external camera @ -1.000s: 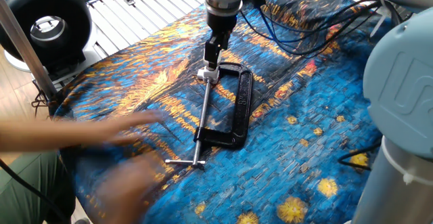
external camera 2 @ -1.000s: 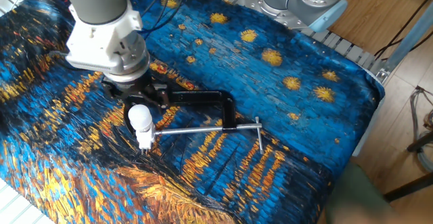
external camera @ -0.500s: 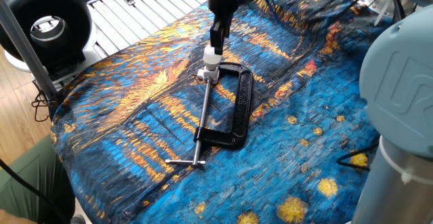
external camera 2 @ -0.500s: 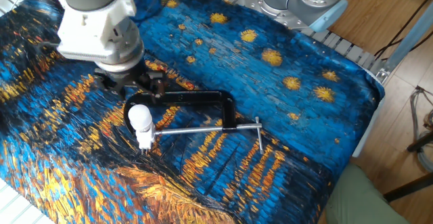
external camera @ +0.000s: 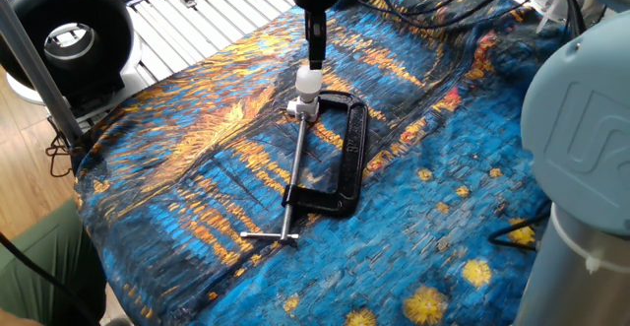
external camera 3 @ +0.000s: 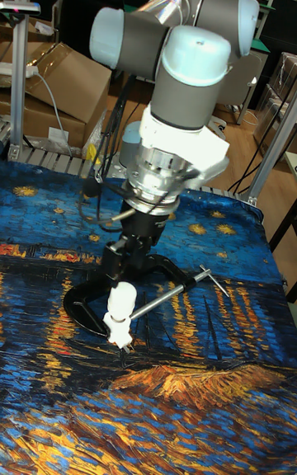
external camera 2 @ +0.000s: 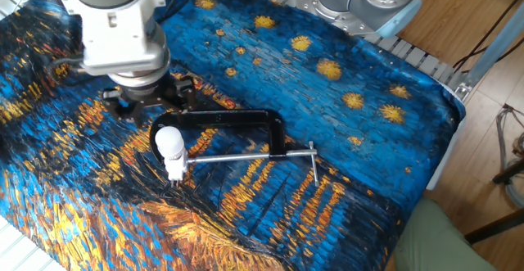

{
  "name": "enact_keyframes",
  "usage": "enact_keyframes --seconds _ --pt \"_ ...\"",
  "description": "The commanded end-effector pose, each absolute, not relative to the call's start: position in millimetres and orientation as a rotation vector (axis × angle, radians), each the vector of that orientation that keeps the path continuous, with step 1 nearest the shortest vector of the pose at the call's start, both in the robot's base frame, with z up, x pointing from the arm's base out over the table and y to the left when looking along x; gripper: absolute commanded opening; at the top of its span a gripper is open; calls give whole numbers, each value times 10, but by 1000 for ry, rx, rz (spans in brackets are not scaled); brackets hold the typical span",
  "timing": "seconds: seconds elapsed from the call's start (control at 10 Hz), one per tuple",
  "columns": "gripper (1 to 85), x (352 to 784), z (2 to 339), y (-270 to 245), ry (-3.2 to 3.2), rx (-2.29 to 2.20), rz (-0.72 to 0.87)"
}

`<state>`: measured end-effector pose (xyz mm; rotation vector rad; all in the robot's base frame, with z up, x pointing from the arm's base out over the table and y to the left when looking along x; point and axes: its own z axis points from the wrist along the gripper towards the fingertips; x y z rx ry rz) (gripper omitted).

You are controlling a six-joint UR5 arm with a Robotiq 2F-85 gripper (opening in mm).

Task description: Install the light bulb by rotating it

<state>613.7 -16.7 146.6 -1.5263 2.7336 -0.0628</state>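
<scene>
The small white light bulb [external camera: 310,79] stands upright in its white socket base [external camera: 303,107], which the black C-clamp [external camera: 346,159] holds on the starry painted cloth. My gripper [external camera: 314,58] hangs just above the bulb's rounded top, apart from it, with nothing between its fingers. In the other fixed view the light bulb [external camera 2: 169,142] is fully uncovered and the gripper [external camera 2: 150,105] sits behind it with its black fingers spread. The tall fixed view shows the gripper [external camera 3: 125,272] directly over the light bulb [external camera 3: 121,298].
The clamp's long screw and T-handle [external camera: 271,236] reach toward the cloth's near edge. A black ring-shaped device [external camera: 64,32] and a pole stand at the left. Cables [external camera: 443,26] lie at the back. A person's green-clad leg [external camera: 39,267] is by the table corner.
The gripper has risen straight up. The bulb stayed in the socket. A blurred hand at the left has withdrawn.
</scene>
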Motion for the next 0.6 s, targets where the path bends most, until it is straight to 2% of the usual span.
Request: enact_keyframes --seconds 0.0,0.5 --pt "640 6187 1407 -106 2579 -1720 -62" --pt "630 6124 1189 -110 2504 -1794 -59"
